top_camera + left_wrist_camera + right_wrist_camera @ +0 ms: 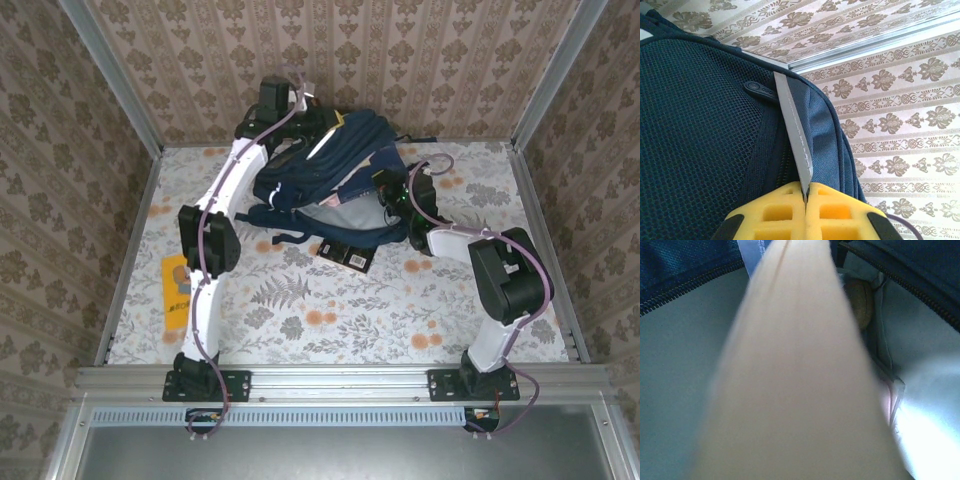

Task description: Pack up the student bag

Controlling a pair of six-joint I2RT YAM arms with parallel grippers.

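The student bag (330, 150), navy blue, lies at the back middle of the table with its mouth toward the right arm. My left gripper (305, 115) is at the bag's top, and its yellow fingers (775, 215) are shut on a grey reflective stripe (792, 120) beside the mesh panel (700, 125). My right gripper (392, 195) is at the bag's opening. In the right wrist view a blurred, pale beige flat thing (795, 380), like a book's edge, runs from the jaws into the bag's light grey lining (680, 365). It hides the fingers, and the open zip (690, 287) frames it.
A black booklet (345, 256) lies on the flowered tablecloth (330, 320) just in front of the bag. An orange book (177, 290) lies near the left edge beside the left arm. Papered walls with metal posts enclose the table on three sides.
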